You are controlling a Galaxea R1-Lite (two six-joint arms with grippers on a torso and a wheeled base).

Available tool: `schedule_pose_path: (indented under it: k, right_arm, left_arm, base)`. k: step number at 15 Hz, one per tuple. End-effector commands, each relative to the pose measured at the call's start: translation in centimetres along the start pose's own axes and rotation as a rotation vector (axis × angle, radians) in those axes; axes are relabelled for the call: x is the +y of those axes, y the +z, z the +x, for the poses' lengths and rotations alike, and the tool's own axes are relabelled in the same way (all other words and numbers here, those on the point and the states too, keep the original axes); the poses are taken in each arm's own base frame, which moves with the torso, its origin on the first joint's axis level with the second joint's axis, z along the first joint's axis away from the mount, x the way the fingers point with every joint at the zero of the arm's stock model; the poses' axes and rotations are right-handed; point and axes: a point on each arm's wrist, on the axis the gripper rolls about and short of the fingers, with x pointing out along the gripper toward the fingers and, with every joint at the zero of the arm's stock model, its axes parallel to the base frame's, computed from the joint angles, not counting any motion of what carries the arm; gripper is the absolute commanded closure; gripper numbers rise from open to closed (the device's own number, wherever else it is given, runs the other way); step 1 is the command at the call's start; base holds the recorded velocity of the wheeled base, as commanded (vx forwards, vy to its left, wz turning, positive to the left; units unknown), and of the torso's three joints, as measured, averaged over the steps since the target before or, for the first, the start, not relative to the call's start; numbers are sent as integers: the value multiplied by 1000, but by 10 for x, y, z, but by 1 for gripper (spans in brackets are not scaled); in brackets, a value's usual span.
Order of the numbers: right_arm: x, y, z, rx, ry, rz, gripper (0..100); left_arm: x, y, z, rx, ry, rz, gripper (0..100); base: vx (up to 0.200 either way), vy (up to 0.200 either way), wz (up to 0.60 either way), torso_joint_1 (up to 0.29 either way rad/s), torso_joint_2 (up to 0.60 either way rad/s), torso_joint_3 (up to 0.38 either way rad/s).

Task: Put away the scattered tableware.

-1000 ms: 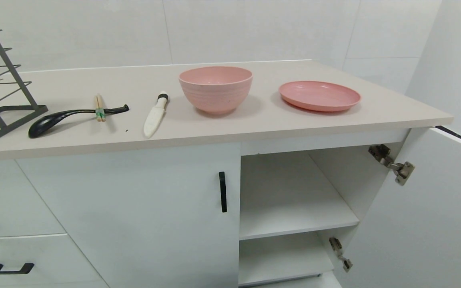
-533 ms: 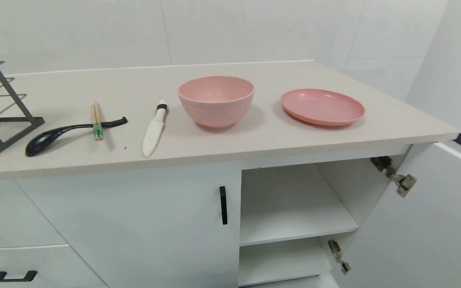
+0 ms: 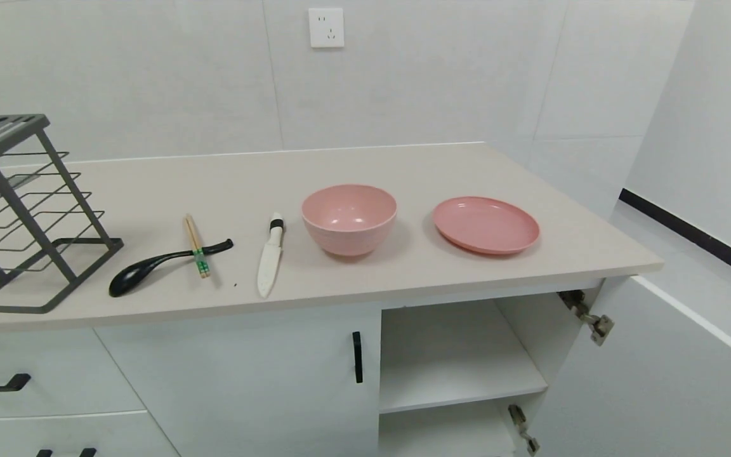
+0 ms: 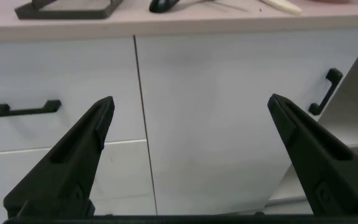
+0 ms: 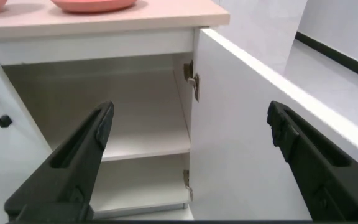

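Camera farther back — claws (image 4: pixel 190 99) (image 5: pixel 190 106) wide, empty

The left gripper (image 4: pixel 190 99) has two matte black fingers (image 4: pixel 73 155). Each is a long wedge, broad at the base and narrowing to a blunt, squared tip. The inner faces are flat and plain, and a raised ridge along each finger gives it a stepped profile. One finger carries a small round recess, like a screw seat, near its base. A thin black bar (image 4: pixel 179 219) joins the two bases. The right gripper (image 5: pixel 190 106) is of the same make, with two matte black wedge fingers (image 5: pixel 316 162) ending in blunt tips. One of them has a small stepped notch just behind the tip and a round recess nearer the base.
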Motion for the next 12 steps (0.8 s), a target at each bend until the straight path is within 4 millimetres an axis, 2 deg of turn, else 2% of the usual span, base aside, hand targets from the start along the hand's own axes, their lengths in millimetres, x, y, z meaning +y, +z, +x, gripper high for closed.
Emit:
schedule_pose_path:
  k: [1, 5, 9, 12]
  right_arm:
    - [0, 0, 0, 3, 1, 0, 0]
    - [0, 0, 0, 3, 1, 0, 0]
    - [0, 0, 0, 3, 1, -2, 0]
    - [0, 0, 0, 3, 1, 0, 0]
  left_arm:
    - [0, 0, 0, 1, 0, 0, 0]
    - [0, 0, 0, 1, 0, 0, 0]
    - [0, 0, 0, 1, 0, 0, 0]
    - [0, 0, 0, 1, 0, 0, 0]
  base:
    - [0, 0, 0, 369, -466, -246]
    - [0, 0, 0, 279, -482, -251]
    - [0, 0, 0, 116, -228, -110]
    - [0, 0, 0, 199, -399, -204]
